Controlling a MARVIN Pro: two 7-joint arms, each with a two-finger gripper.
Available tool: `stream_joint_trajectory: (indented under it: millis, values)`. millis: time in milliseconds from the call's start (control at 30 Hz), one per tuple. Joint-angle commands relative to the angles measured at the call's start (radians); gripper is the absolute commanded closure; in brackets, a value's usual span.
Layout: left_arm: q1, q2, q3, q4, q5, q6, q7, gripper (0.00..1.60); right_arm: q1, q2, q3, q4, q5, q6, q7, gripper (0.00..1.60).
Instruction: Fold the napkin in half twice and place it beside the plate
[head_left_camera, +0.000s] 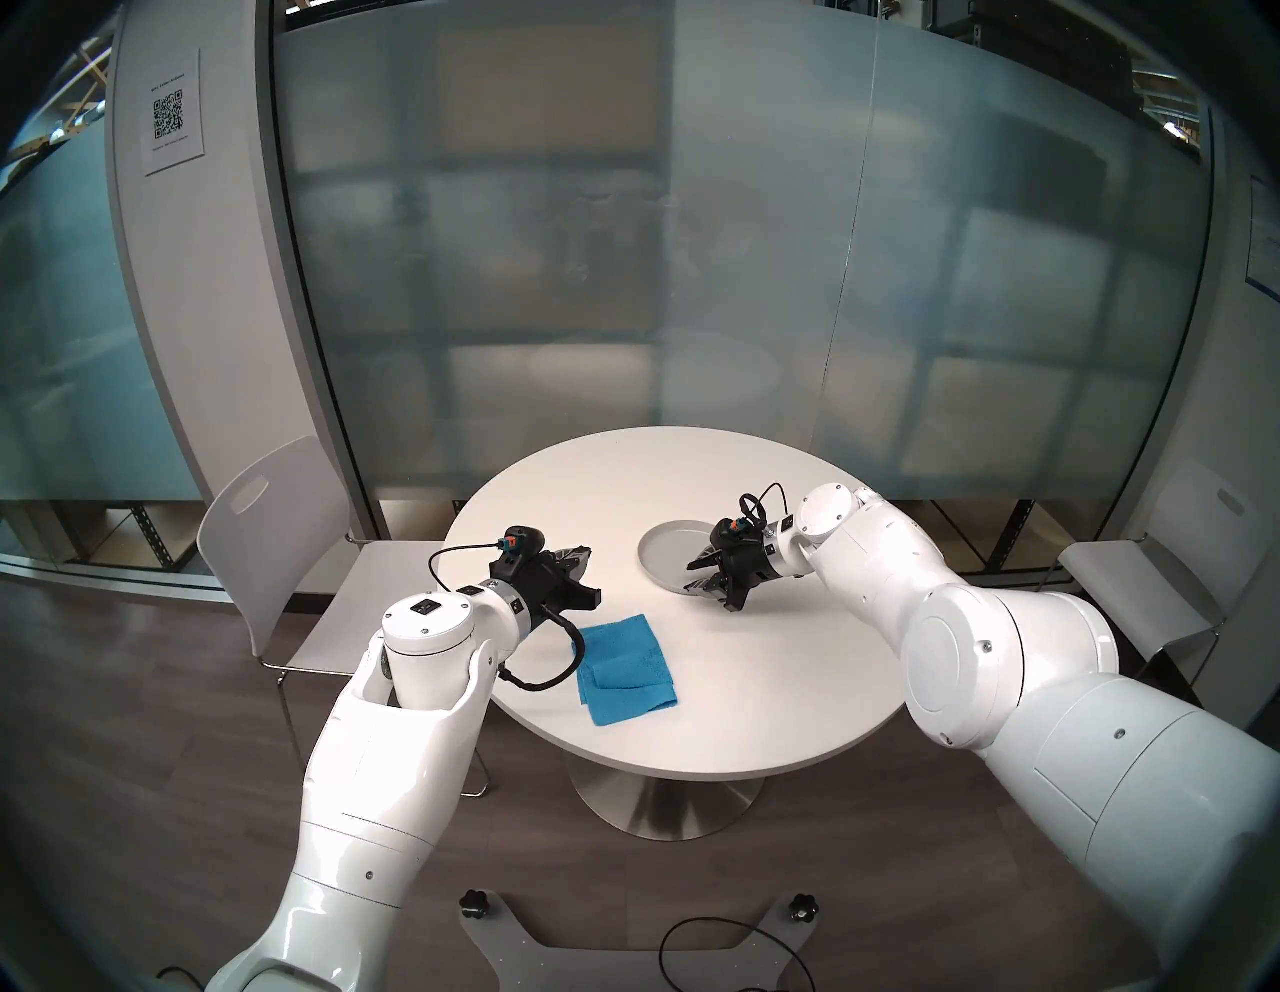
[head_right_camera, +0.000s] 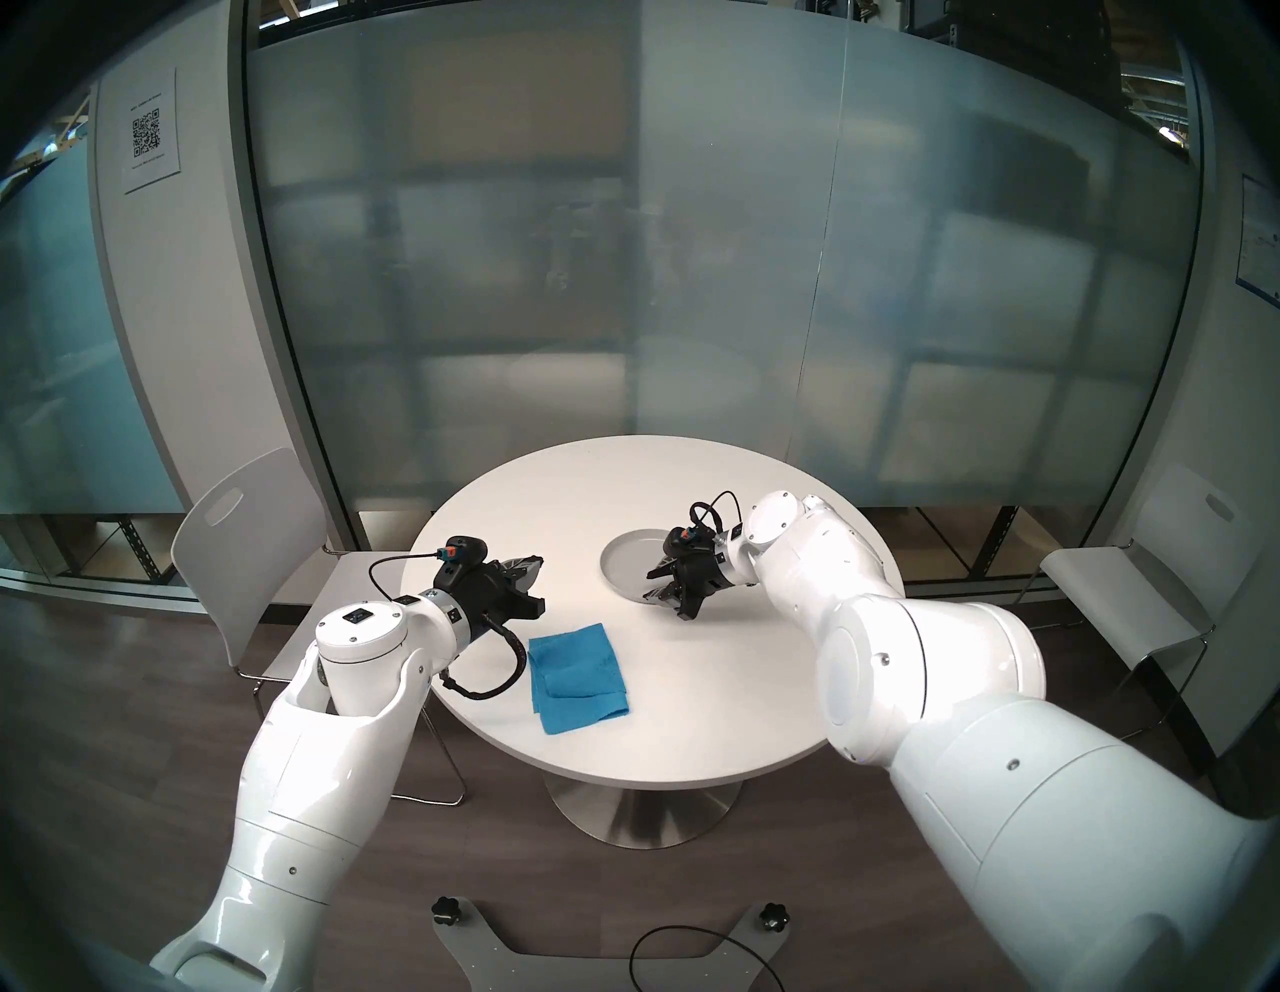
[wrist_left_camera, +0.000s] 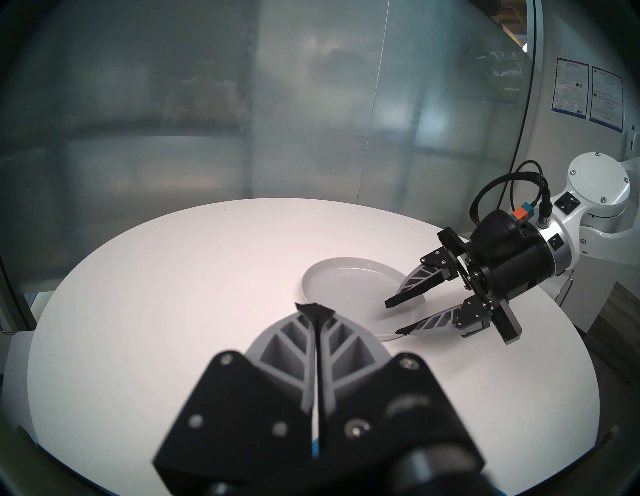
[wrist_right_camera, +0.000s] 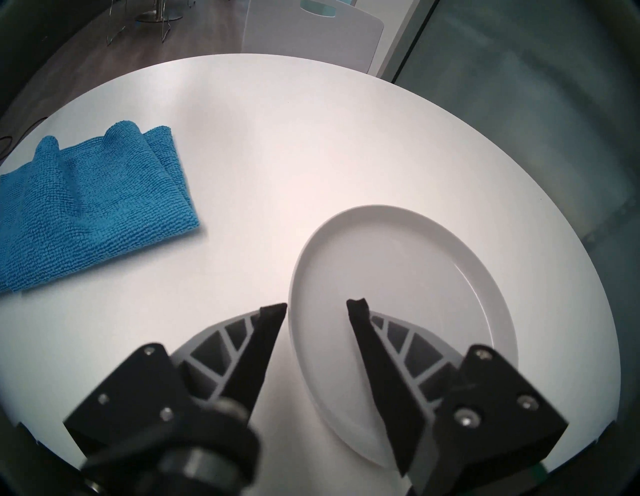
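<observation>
While the napkin (head_left_camera: 627, 668) lies folded and rumpled near the table's (head_left_camera: 762, 686) front-left edge, well apart from the plate (head_left_camera: 668, 554), the right gripper (wrist_right_camera: 317, 308) is held parted astride the plate's rim, gripping nothing; the left gripper (wrist_left_camera: 313, 308) is pressed closed, empty.

Glossy white jointed arms (head_left_camera: 388, 755) end in black end effectors with ribbed grey fingers (wrist_right_camera: 221, 350) and looping black cables (head_left_camera: 554, 665)

clear: table (head_left_camera: 727, 679) between napkin (head_left_camera: 627, 668) and plate (head_left_camera: 668, 554) | blocked: right tool (head_left_camera: 706, 578) over plate rim
</observation>
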Motion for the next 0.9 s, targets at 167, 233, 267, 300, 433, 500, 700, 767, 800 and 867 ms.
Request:
stream_joint_trajectory:
  millis: [167,233,267,300,433,500,700,767,800,867]
  values:
    - [-0.005,0.004,-0.001,-0.030,0.005,-0.002,0.000,1.29,0.060,-0.013,-0.014,0.010,-0.028,0.003,-0.058,0.70]
    - [-0.005,0.004,-0.001,-0.031,0.004,-0.002,-0.001,1.29,0.061,-0.014,-0.014,0.012,-0.031,0.003,-0.062,0.70]
    - [-0.005,0.004,-0.001,-0.031,0.004,-0.003,-0.001,1.29,0.061,-0.014,-0.015,0.013,-0.034,0.003,-0.065,0.70]
    - [-0.004,0.004,-0.001,-0.032,0.004,-0.003,-0.001,1.29,0.062,-0.014,-0.016,0.014,-0.037,0.003,-0.069,0.70]
    - [-0.004,0.003,-0.002,-0.036,0.004,-0.002,0.000,1.29,0.062,-0.014,-0.030,0.016,-0.059,-0.001,-0.084,0.73]
    - [-0.004,0.003,-0.003,-0.037,0.004,-0.002,0.001,1.28,0.065,-0.014,-0.031,0.022,-0.065,0.000,-0.084,0.80]
    - [-0.005,0.003,-0.002,-0.039,0.004,0.000,0.002,1.29,0.064,-0.016,-0.035,0.030,-0.082,-0.004,-0.103,0.80]
    - [-0.006,0.003,-0.002,-0.040,0.004,0.000,0.003,1.29,0.064,-0.017,-0.035,0.031,-0.086,-0.003,-0.109,0.80]
    - [-0.006,0.003,-0.001,-0.040,0.005,0.001,0.003,1.29,0.064,-0.017,-0.035,0.032,-0.088,-0.002,-0.110,0.78]
    - [-0.006,0.003,-0.001,-0.040,0.005,0.000,0.005,1.28,0.065,-0.018,-0.035,0.035,-0.093,-0.001,-0.115,0.77]
